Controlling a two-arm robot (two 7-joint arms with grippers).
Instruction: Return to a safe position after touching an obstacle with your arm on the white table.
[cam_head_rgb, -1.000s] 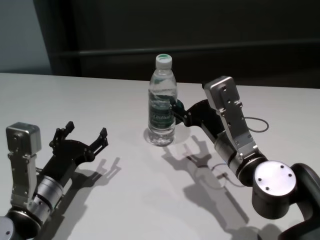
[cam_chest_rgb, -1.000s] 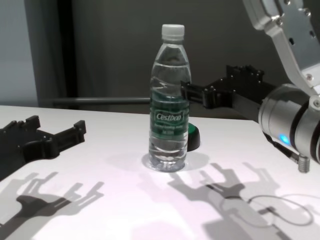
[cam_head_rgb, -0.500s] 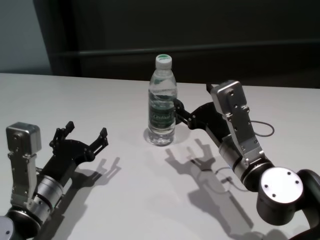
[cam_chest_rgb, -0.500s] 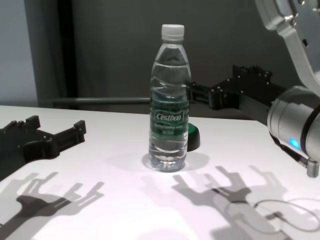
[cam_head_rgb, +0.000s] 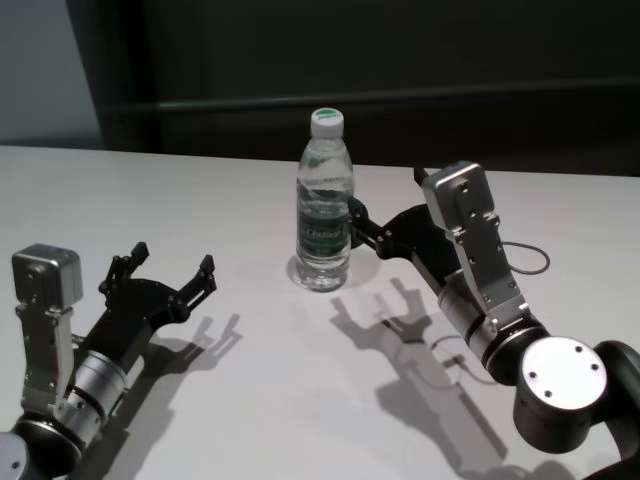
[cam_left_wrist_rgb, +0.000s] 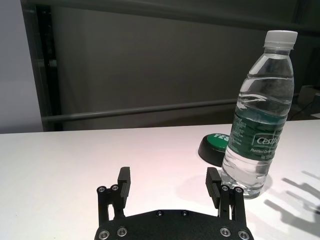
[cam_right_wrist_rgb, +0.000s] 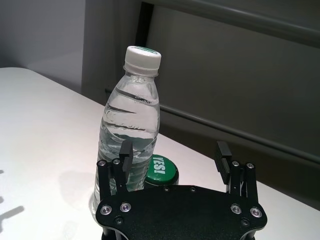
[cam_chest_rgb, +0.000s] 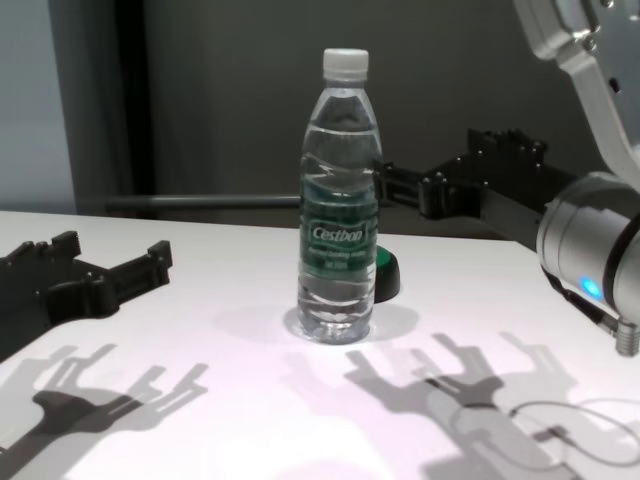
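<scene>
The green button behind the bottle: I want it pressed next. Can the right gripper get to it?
Probably yes: the open right gripper faces the green button, the bottle just beside.

Bottle (cam_chest_rgb: 340, 200): clear plastic, white screw cap (cam_chest_rgb: 346, 61), green label (cam_chest_rgb: 340, 240) with white "Cestbon" lettering. Cap top shows green mark in head view. Table (cam_head_rgb: 250, 400): plain white, grey gripper shadows near bottle. Low disc (cam_right_wrist_rgb: 161, 171) behind bottle: green top with white lettering, black rim. Left gripper (cam_head_rgb: 172, 278), at near left: black, silver screws. Right gripper (cam_chest_rgb: 395, 184), right of bottle: black; arm housing silver-grey, small blue light (cam_chest_rgb: 592, 289). Backdrop dark grey, paler grey panel far left.
</scene>
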